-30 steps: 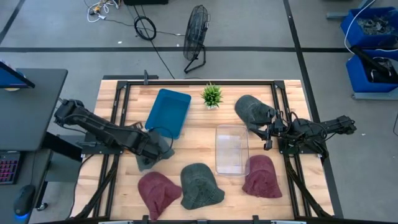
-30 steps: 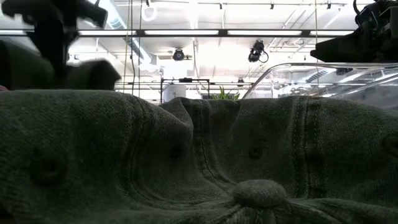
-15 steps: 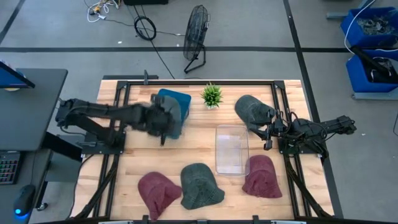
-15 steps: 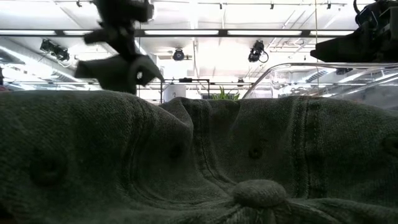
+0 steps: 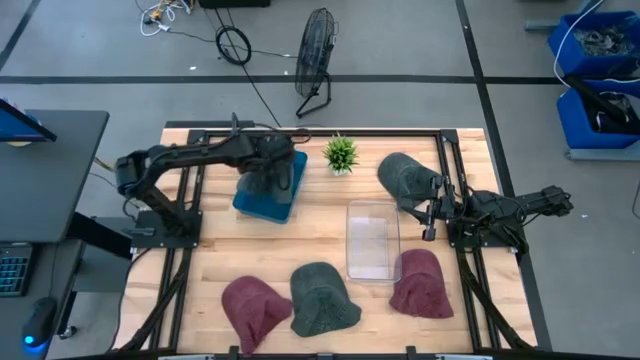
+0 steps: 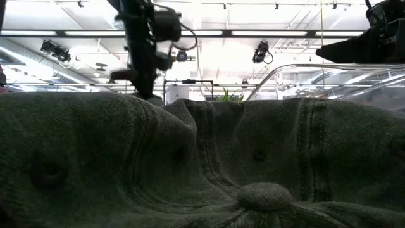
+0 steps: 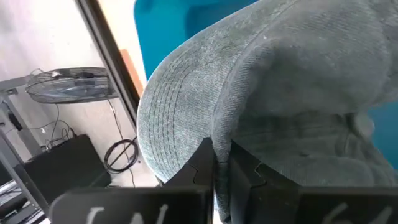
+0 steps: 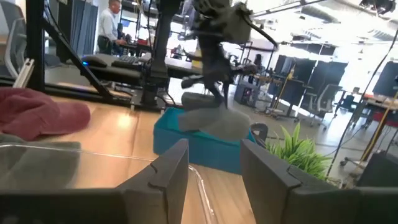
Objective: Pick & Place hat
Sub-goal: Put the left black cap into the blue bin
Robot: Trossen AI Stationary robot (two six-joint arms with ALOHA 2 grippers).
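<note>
My left gripper (image 5: 270, 165) is shut on a grey-green hat (image 5: 262, 185) and holds it in the blue bin (image 5: 285, 200) near the table's far edge. The left wrist view shows the hat (image 7: 280, 81) filling the picture, with the blue bin (image 7: 161, 25) beneath it. The right wrist view sees that hat (image 8: 214, 121) from afar, in the bin (image 8: 199, 149). My right gripper (image 5: 431, 216) waits open at the table's right side, beside a grey hat (image 5: 403, 175) lying on the wood. My left gripper pinches the hat between its two fingers (image 7: 202, 165) on a fold of cloth (image 7: 221, 134) where the brim (image 7: 168, 118) meets the crown. The fingers come from above, pointing down. The hat is low in the blue bin; I cannot tell whether it touches the bin.
Three more hats lie near the table's near edge: maroon (image 5: 255, 308), grey-green (image 5: 322, 298), which fills the low view (image 6: 202, 164), and maroon (image 5: 420, 283). A clear bin (image 5: 372, 240) sits mid-table, and a small plant (image 5: 341, 152) stands at the far edge.
My left gripper has carried the hat from the table's left near part toward the far edge and a little right, ending in the blue bin. The hat stayed in the hold, kept low.
</note>
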